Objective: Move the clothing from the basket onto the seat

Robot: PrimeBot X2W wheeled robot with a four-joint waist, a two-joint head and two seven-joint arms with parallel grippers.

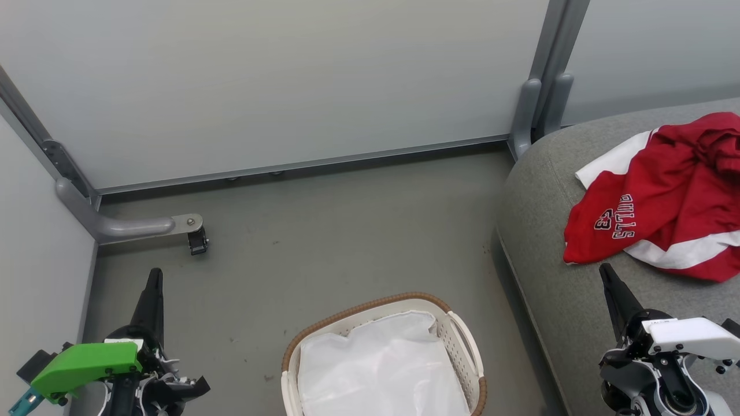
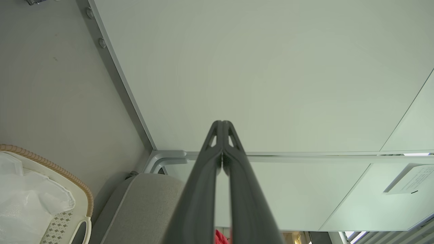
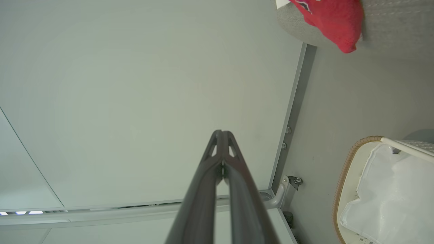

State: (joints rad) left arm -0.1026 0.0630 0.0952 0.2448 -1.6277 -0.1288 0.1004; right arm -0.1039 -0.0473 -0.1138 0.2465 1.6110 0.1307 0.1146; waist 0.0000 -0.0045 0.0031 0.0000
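The clothing, a red and white heap with the "BULLS 23" jersey on top, lies on the grey seat at the right. A red corner of the clothing lies near the seat's edge in the right wrist view. The white basket with its brown woven rim stands on the floor at the bottom centre, holding just its white cloth liner. My left gripper is shut and empty at the lower left. My right gripper is shut and empty over the seat's front, just below the clothing.
Pale partition panels close off the back and left, with a grey foot and caster on the floor. Grey floor lies between the panels, the basket and the seat. The basket's rim and the seat's corner show beside my left fingers.
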